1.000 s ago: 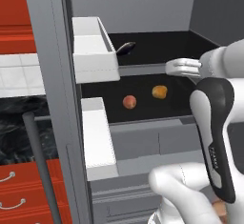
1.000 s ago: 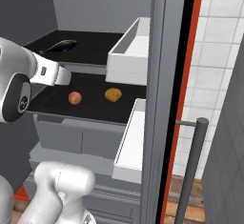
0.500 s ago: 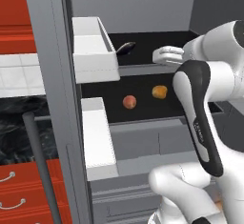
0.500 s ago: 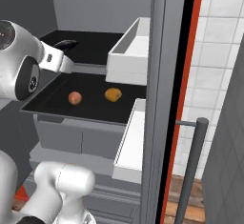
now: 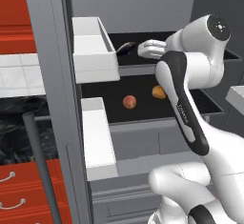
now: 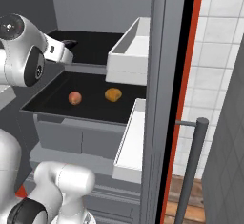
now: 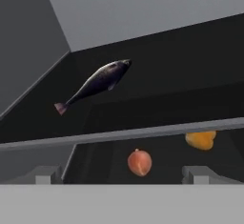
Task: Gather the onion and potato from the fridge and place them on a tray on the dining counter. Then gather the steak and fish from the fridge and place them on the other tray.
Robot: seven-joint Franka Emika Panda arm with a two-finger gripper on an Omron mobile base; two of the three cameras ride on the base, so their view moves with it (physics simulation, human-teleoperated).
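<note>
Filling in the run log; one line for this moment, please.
gripper: open, empty | aimed at fish on upper fridge shelf | two round items on lower shelf

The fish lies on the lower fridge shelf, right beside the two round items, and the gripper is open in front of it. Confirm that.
Not quite. The fish lies on the upper black shelf, not the lower one. The hand view shows it above the shelf edge, with the reddish round item and the orange one on the shelf beneath. The rest stands: the gripper is open, facing the fish.

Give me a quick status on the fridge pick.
Gripper open, empty, at upper shelf edge. Fish lies ahead on upper shelf, untouched. Two round produce items on lower shelf. Nothing in the way.
</note>
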